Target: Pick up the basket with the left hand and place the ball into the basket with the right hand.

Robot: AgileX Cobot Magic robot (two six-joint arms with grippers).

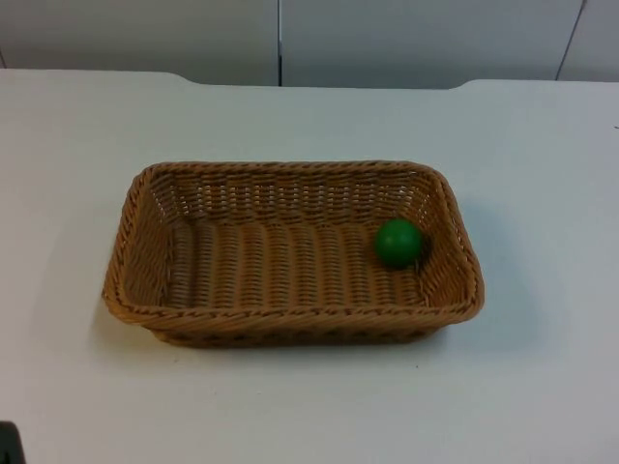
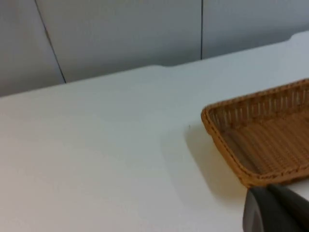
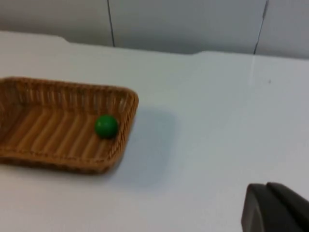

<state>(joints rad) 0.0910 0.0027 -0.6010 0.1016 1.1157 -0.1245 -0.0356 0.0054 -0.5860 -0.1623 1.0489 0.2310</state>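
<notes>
Resting inside the wicker basket (image 1: 290, 319), the green ball (image 1: 397, 242) touches its right wall.

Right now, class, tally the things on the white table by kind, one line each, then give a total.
Woven baskets: 1, the brown basket, standing on the table.
Balls: 1, the green ball, lying inside the basket near its right wall.
Total: 2
</notes>
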